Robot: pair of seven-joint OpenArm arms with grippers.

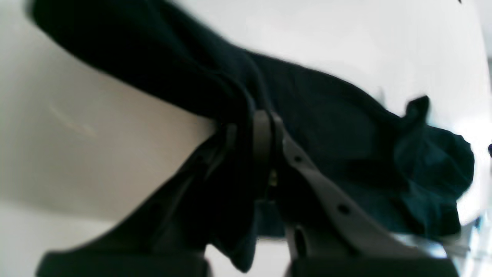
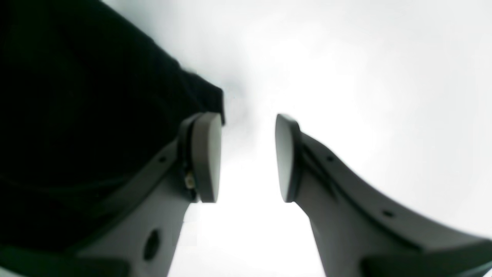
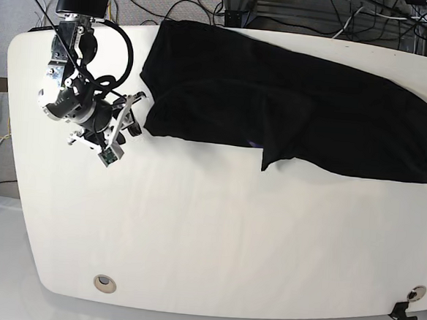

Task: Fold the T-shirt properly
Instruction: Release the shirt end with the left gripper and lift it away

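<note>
While my left gripper (image 1: 265,127) is clamped on the black T-shirt (image 3: 290,107) stretched along the table's (image 3: 215,248) far side, my right gripper (image 2: 248,157) hangs spread, empty, beside its edge.

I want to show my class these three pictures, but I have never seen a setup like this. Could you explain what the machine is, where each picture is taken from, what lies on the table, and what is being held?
This is a robot with two arms, each ending in a two-fingered gripper. The base view looks down on a white table where a black T-shirt lies spread along the far side. The other two pictures come from cameras mounted on the wrists, looking along the fingers. The left gripper is shut on a bunch of the T-shirt's cloth; that arm is out of the base view. The right gripper is open and holds nothing; it sits just beside the shirt's edge, at the overhead picture's left.
</note>
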